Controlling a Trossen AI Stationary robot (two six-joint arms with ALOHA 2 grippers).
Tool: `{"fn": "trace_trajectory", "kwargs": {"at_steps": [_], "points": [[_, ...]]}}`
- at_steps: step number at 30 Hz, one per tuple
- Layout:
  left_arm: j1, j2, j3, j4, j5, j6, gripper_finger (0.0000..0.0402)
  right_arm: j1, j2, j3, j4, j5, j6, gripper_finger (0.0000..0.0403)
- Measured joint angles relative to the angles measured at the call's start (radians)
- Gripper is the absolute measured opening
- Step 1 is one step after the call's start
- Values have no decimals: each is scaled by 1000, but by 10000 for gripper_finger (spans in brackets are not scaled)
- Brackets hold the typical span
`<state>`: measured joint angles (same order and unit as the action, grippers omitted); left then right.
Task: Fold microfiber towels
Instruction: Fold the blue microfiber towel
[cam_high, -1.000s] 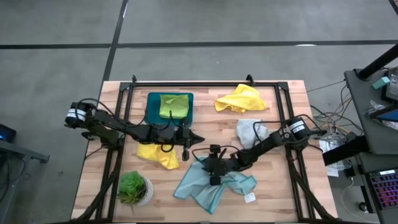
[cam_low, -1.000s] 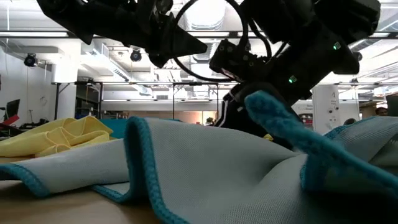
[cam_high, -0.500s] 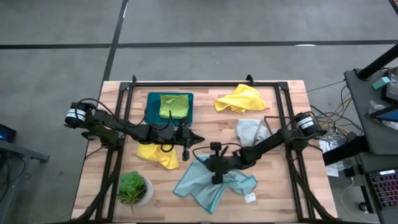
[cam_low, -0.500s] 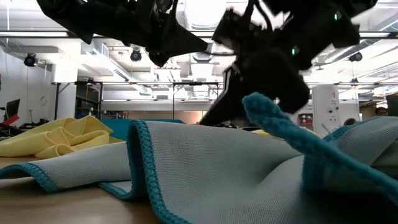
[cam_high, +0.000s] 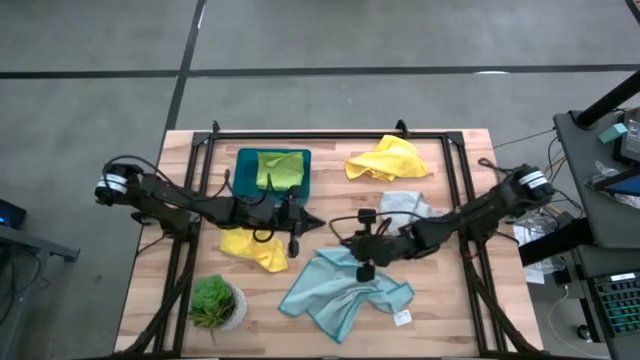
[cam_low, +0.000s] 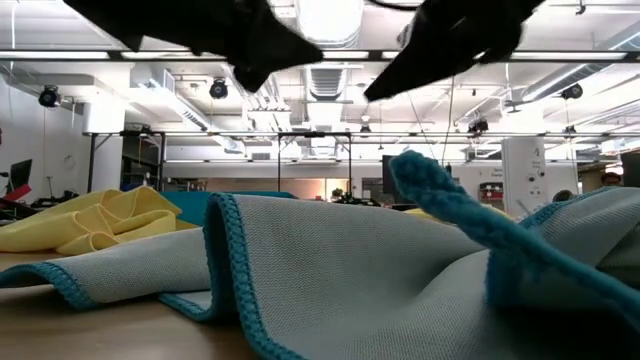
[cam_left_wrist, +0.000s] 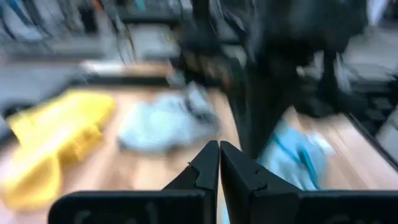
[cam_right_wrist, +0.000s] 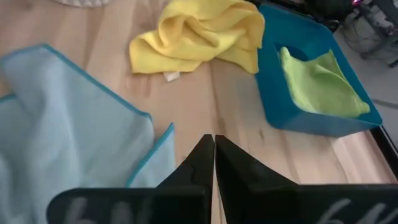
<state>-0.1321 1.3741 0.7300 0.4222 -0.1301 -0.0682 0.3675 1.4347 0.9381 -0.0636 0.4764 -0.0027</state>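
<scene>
Rumpled light blue towel (cam_low: 330, 270) foreground; yellow towel (cam_low: 95, 220) behind.

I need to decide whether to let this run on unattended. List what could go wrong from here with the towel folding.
1. Both pincers are shut and empty above the table: the right pincer has no hold on the crumpled light blue towel, so no fold is made.
2. The left pincer sits close to the right one, so the arms could collide on the next reach.
3. The potted plant stands near the towel and the yellow towel; a sweep could knock it.

Wooden table (cam_high: 330, 215) carries towels (cam_high: 345, 290), teal tray (cam_high: 245, 185), potted plant (cam_high: 213, 302).
</scene>
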Motion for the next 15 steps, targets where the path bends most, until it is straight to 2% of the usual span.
{"fn": "trace_trajectory", "kwargs": {"at_steps": [4, 6, 9, 15], "points": [[-31, -18, 7, -155, 44, -44, 5, 24, -66, -61, 54, -5, 10, 8], [-54, -10, 5, -168, 49, -54, 19, 28, -84, -95, 124, -5, 4, 8], [-85, 15, 0, -185, 50, -56, 52, 29, -90, -133, 187, -4, -5, 8], [-105, 114, -4, -195, 27, -56, 130, 30, -90, -162, 202, -5, 3, 8]]}}
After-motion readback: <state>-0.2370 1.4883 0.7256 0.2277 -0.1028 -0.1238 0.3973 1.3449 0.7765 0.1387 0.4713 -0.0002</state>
